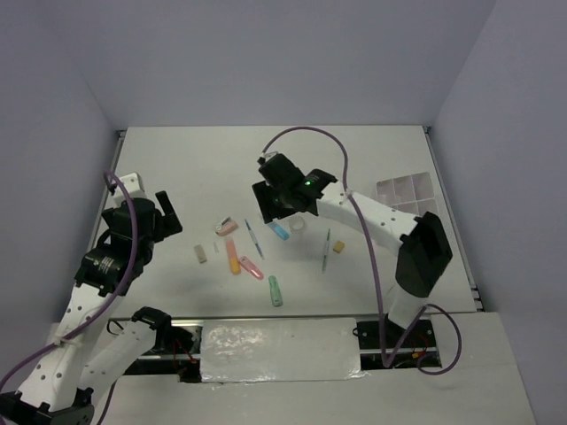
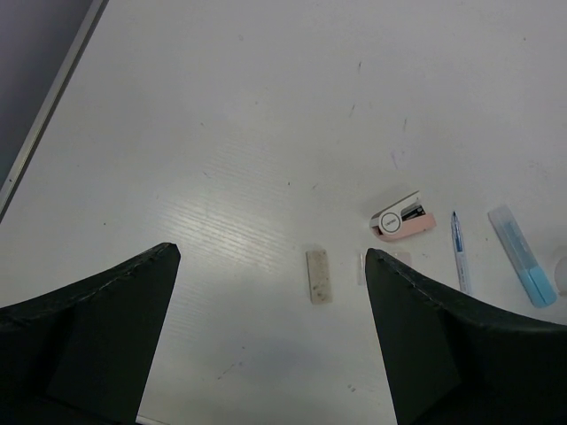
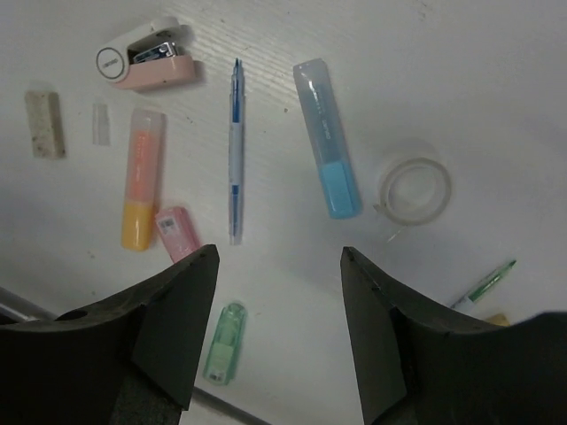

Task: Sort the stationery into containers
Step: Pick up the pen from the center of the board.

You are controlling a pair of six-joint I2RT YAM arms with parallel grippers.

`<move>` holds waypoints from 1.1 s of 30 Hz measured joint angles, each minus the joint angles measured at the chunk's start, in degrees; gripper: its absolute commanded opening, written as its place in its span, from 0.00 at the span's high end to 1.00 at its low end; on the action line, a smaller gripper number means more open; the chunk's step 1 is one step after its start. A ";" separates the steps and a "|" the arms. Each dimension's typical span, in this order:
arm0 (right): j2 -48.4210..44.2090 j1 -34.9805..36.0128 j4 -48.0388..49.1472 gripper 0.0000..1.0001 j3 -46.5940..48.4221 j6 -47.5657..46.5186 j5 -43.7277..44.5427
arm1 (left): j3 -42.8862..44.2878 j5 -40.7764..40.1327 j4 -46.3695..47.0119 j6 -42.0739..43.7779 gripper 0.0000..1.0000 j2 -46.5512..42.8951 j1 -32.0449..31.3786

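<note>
My right gripper hangs spread and empty near the stubby blue plastic marker, mid-table. My left gripper is spread too, toward the left edge. The white divided plastic tray sits by the right edge.

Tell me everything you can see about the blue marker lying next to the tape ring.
The blue marker is short and flat-sided and looks like plastic. One half is solid light blue; the other is a translucent, frosted section, likely its cap. It lies flat on the white table, between a thin blue pen and the clear tape ring, close to both but touching neither. Nothing grips it; the right gripper is open above this cluster.
</note>
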 measured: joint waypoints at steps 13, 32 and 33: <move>21.99 6.10 -3.45 0.43 14.95 0.28 1.86 | 0.00 1.57 0.00 0.13 0.01 -0.39 0.00; 31.95 7.19 -5.16 0.60 17.84 0.37 2.27 | 0.00 3.50 0.22 0.24 0.01 -0.92 0.00; 32.22 7.19 -5.07 0.64 18.36 0.28 2.21 | 0.00 3.58 0.26 0.24 0.01 -0.94 0.00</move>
